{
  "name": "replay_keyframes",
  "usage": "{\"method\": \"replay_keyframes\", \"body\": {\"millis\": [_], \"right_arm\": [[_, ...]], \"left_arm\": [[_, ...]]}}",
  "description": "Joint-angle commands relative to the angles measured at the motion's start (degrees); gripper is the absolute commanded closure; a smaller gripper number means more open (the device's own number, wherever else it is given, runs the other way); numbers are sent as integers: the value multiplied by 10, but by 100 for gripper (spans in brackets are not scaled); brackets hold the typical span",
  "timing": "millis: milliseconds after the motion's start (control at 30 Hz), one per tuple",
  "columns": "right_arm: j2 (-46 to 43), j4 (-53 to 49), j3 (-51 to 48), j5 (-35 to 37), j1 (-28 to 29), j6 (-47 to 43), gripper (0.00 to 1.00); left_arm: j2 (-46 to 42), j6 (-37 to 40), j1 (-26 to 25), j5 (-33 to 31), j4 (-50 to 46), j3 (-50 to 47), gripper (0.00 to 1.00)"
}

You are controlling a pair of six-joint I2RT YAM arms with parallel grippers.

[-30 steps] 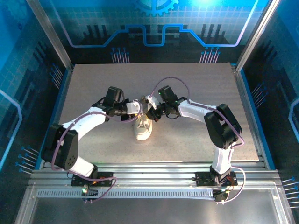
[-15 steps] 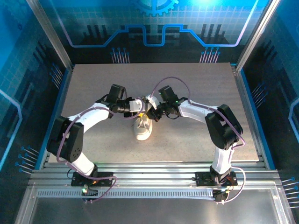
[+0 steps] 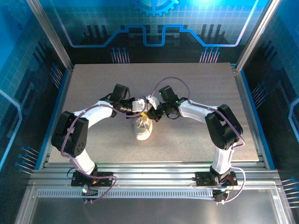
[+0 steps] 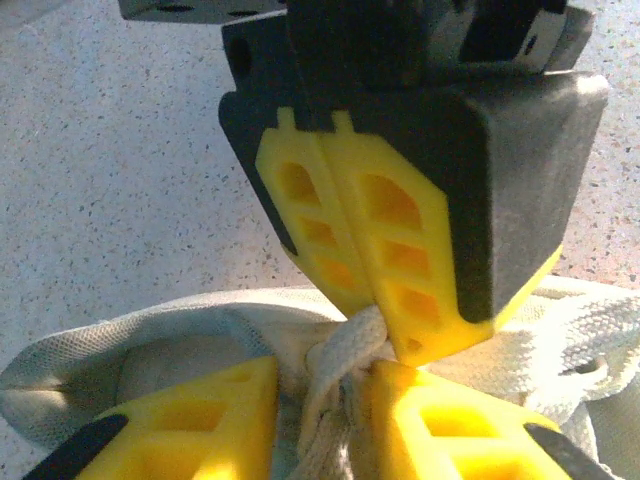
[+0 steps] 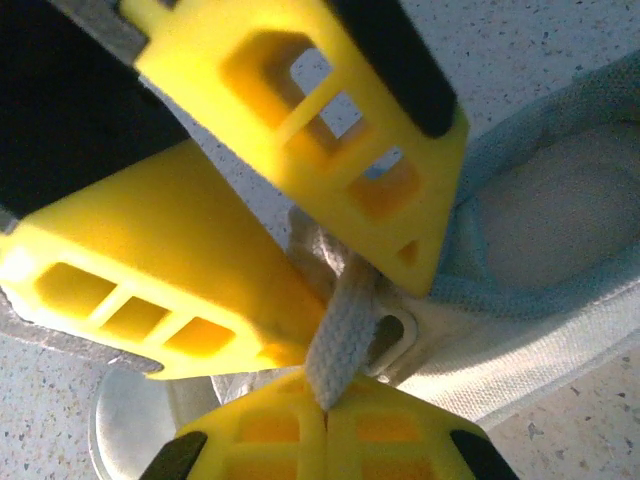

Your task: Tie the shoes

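The small white canvas sneaker lies mid-table, its toe toward the arms. Both grippers meet over its heel end. My right gripper is shut on a flat pale lace that rises from an eyelet. In the left wrist view the right gripper pinches that lace just above the shoe's collar. My left gripper stands open, its yellow fingers either side of the lace bundle. In the right wrist view the left gripper straddles the same lace, jaws apart. From above, the left gripper and the right gripper nearly touch.
The speckled grey table spreads wide around the shoe. Metal frame posts and blue walls close in the sides and back. The two arms arch inward from the near edge.
My left arm has shifted slightly, keeping its gripper close beside the right gripper over the shoe. The right gripper has barely shifted and stays shut on the lace.
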Motion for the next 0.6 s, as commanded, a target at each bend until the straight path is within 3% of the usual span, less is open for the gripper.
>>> {"method": "replay_keyframes", "body": {"millis": [0, 67, 167, 367, 567], "right_arm": [[-22, 12, -6, -8, 7, -4, 88], [-29, 24, -15, -20, 2, 5, 74], [-43, 55, -36, -58, -16, 32, 61], [-71, 113, -78, -112, -59, 88, 58], [-28, 53, -34, -66, -68, 113, 60]], "left_arm": [[12, 5, -10, 28, -10, 14, 87], [6, -1, -11, 23, 6, 2, 96], [-8, -6, -11, 10, 36, -20, 100], [-22, -6, -11, 0, 50, -39, 100], [-27, -9, -14, -2, 56, -45, 100]]}}
